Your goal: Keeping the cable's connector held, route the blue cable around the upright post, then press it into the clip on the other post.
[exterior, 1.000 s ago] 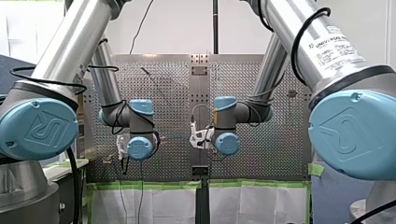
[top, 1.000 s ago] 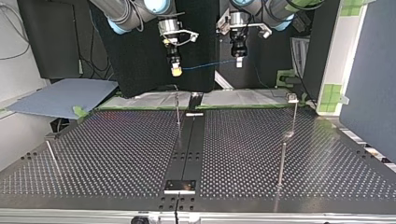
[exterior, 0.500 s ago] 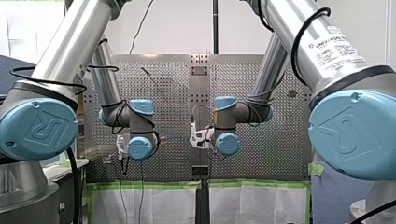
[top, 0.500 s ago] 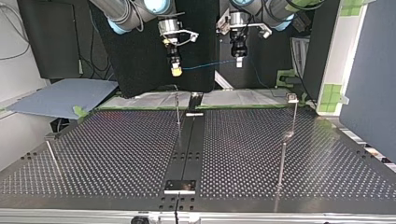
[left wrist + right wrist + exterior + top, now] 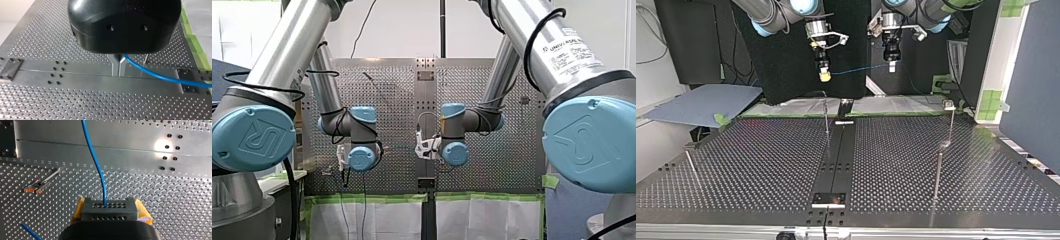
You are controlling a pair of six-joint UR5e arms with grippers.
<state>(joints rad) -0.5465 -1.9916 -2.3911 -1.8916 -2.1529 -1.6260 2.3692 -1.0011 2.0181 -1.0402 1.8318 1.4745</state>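
Note:
In the top view the blue cable [image 5: 861, 68] runs level in the air between my two grippers, high above the table's far edge. My right gripper [image 5: 824, 76], with yellow pads [image 5: 142, 213], is shut on the dark grey connector [image 5: 109, 209], and the cable [image 5: 96, 167] leaves the connector's face. My left gripper [image 5: 118, 65], black with metal fingers, is shut on the cable [image 5: 155, 75] further along; the top view shows it too [image 5: 891, 66]. A thin upright post [image 5: 826, 117] stands under my right gripper. The post with the clip [image 5: 950, 106] stands at the top view's right.
Perforated table with a smooth central rail [image 5: 838, 160]. More thin posts stand at the top view's left [image 5: 692, 169] and front right [image 5: 937, 172]. Below my right gripper a part with orange marks [image 5: 37, 186] shows. A grey-blue sheet [image 5: 701, 102] lies beyond the table's far left corner.

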